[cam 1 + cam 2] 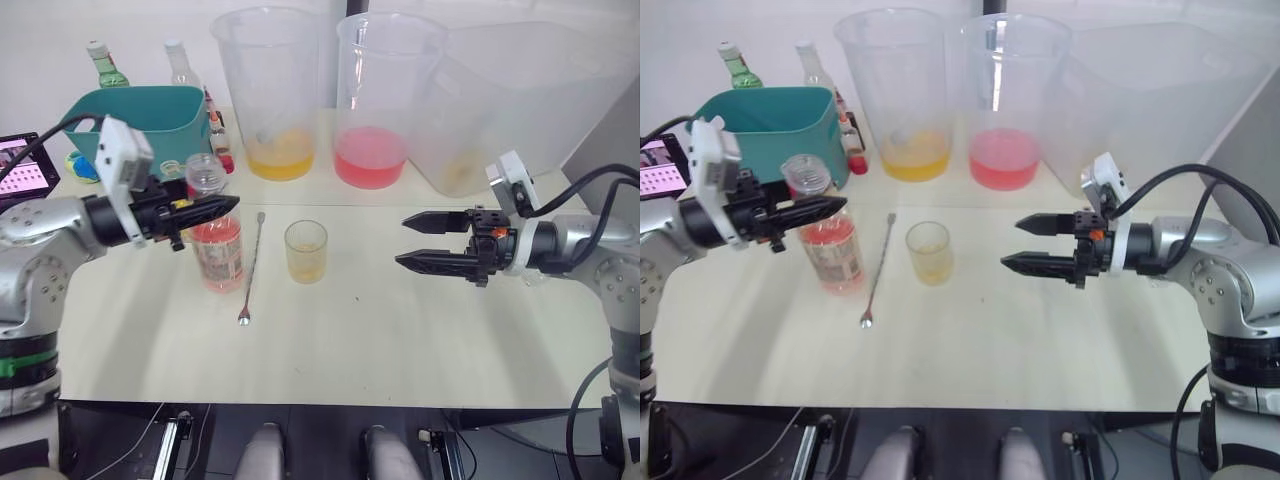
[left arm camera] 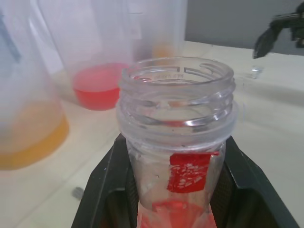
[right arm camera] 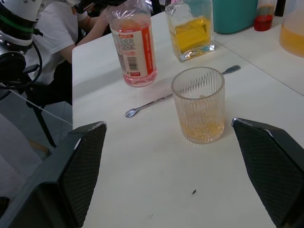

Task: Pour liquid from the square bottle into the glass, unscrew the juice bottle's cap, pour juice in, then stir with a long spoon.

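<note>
Left eye view puts the glass point(image 1: 306, 250) at the middle of the worktop point(image 1: 330, 345), a shallow yellow liquid point(image 3: 202, 129) in its bottom, so the first pour looks done. Right of the glass, well apart from it, the right hand point(image 1: 433, 241) hangs over bare worktop with its fingers spread wide, clamping nothing. Just left of the glass the long spoon point(image 1: 251, 267) lies flat and unused. Left again of the spoon hangs the juice bottle point(image 1: 216, 245), upright, with the left hand point(image 2: 176, 187) clamped on it below the neck. Its mouth is open, no cap on it, so unscrewing seems finished; pink-red juice point(image 1: 220, 262) fills more than half of it. Right of the juice bottle, seen from the right wrist, the square bottle point(image 3: 191, 31) rests part-full. Juice pouring and stirring appear left.
</note>
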{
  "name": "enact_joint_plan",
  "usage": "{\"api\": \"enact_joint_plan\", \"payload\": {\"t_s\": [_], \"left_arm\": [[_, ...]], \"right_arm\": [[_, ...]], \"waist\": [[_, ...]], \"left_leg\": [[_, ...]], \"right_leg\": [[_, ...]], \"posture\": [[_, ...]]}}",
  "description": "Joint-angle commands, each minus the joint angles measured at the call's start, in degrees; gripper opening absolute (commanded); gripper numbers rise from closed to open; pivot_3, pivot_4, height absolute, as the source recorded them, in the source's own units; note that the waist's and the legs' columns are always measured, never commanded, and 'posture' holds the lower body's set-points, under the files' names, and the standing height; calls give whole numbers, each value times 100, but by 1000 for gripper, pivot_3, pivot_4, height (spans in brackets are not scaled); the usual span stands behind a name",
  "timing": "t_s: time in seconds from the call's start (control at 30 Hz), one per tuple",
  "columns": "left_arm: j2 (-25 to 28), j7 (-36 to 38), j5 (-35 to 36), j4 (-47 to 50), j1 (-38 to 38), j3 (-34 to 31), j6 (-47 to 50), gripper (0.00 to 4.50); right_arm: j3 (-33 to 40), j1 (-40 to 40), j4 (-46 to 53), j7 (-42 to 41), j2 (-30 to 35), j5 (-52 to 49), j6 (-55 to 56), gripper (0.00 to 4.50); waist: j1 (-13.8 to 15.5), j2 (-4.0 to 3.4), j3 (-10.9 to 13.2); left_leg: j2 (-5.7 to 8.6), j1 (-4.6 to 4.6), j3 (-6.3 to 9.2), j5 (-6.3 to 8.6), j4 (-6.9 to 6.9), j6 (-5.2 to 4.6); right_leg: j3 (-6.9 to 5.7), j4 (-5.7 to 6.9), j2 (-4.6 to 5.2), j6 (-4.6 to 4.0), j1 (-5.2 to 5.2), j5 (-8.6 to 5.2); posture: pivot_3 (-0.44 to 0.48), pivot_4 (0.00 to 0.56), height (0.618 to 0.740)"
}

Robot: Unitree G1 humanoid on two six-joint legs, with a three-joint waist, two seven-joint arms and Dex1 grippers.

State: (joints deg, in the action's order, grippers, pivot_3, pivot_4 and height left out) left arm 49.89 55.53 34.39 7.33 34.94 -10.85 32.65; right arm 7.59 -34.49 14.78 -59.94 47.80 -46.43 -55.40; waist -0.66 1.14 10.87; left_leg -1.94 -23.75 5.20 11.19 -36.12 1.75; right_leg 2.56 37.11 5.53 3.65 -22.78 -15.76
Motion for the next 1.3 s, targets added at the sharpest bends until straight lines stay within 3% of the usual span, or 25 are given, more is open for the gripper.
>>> {"api": "enact_joint_plan", "payload": {"t_s": [0.03,0.5,0.67,1.07,1.3], "left_arm": [[-200,-200,-725,-331,532,425,-720,1523],[-1186,-442,-3108,-2723,1840,1814,-3643,1523],[-1239,-1103,-4006,-3584,2039,2027,-5620,1523],[-1334,-2671,-5569,-4539,2152,2365,-7362,1523],[-1294,-3462,-6281,-4950,2361,2573,-7864,1523]], "right_arm": [[315,262,391,293,-14,-62,141,4473],[965,1079,1286,1379,-54,-537,-171,4473],[1086,1275,1470,1661,-31,-723,-237,4473],[1136,1435,1694,2146,5,-1075,-254,4473],[1070,1581,1828,2383,3,-1083,-180,4473]], "waist": [[14,0,0],[-32,2,1],[-36,3,2],[-19,3,1],[-15,3,1]], "left_leg": [[1,-5,0,0,0,0],[3,-36,1,-3,-18,5],[3,-37,2,-3,-24,5],[8,-41,3,-3,-38,4],[9,-44,5,-3,-43,4]], "right_leg": [[0,1,1,0,-6,0],[0,46,1,-2,-45,2],[0,44,1,-2,-46,2],[0,54,4,-1,-45,2],[-1,56,4,-1,-45,2]], "posture": [[0,150,740],[0,150,740],[0,150,740],[0,150,740],[0,150,740]]}}
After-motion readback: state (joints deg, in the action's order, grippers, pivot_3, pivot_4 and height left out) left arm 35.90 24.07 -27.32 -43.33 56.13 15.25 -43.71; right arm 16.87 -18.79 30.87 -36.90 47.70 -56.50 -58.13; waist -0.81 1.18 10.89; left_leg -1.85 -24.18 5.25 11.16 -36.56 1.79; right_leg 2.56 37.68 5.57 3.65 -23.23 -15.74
